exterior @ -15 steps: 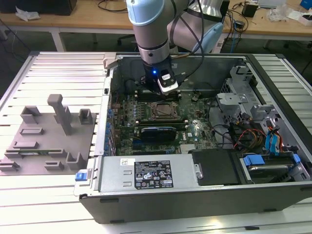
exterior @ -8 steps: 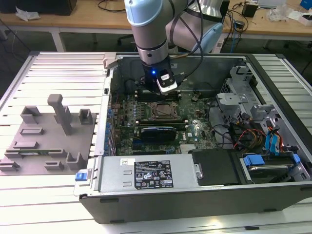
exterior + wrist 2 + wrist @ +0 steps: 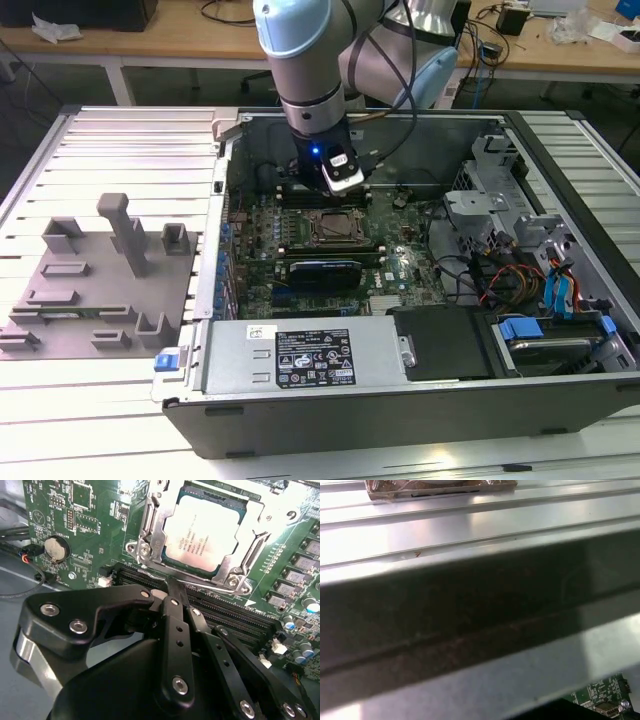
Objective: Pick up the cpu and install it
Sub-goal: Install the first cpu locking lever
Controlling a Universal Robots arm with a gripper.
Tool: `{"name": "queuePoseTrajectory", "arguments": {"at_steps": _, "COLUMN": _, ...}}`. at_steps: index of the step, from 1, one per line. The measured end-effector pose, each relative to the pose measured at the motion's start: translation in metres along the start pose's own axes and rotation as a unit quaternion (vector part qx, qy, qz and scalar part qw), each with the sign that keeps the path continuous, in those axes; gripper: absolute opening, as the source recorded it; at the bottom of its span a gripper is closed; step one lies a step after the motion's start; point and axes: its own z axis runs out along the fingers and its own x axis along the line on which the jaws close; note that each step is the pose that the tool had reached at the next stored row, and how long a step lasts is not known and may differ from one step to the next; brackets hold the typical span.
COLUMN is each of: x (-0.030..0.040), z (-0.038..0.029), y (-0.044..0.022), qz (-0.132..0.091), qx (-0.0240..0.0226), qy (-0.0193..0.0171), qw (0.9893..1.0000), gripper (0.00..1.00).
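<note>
The cpu (image 3: 202, 530), a flat square chip with a silvery top, lies in the motherboard socket with the metal load frame (image 3: 150, 527) closed around it. In the exterior view the cpu (image 3: 335, 228) sits mid-board inside the open computer case. My gripper (image 3: 171, 586) is just beside the socket's near edge, its thin black fingers pressed together with their tip at the wire retention lever (image 3: 210, 584). From the exterior view the gripper (image 3: 338, 188) hangs right behind the socket, under the arm's wrist.
A grey fixture plate (image 3: 90, 290) with upright posts lies on the ribbed table at the exterior view's left. The power supply (image 3: 300, 355), drive cage (image 3: 500, 210) and cables (image 3: 500, 280) crowd the case. Memory slots (image 3: 225, 612) and a coin battery (image 3: 55, 549) flank the socket.
</note>
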Motion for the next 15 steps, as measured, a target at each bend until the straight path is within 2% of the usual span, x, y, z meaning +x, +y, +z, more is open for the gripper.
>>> {"name": "queuePoseTrajectory", "arguments": {"at_steps": 3, "x": -0.0005, "z": 0.0004, "y": -0.0027, "qz": 0.0, "qx": -0.0001, "qy": -0.0009, "qw": 1.0, "gripper": 0.11}}
{"name": "queuePoseTrajectory", "arguments": {"at_steps": 6, "x": -0.0001, "z": 0.0033, "y": -0.0042, "qz": -0.001, "qx": -0.0012, "qy": -0.0048, "qw": 1.0, "gripper": 0.11}}
{"name": "queuePoseTrajectory", "arguments": {"at_steps": 10, "x": 0.0005, "z": 0.0059, "y": -0.0049, "qz": -0.001, "qx": -0.0019, "qy": -0.0074, "qw": 1.0, "gripper": 0.11}}
{"name": "queuePoseTrajectory", "arguments": {"at_steps": 15, "x": 0.0004, "z": 0.0061, "y": -0.0048, "qz": -0.001, "qx": -0.0021, "qy": -0.008, "qw": 1.0, "gripper": 0.11}}
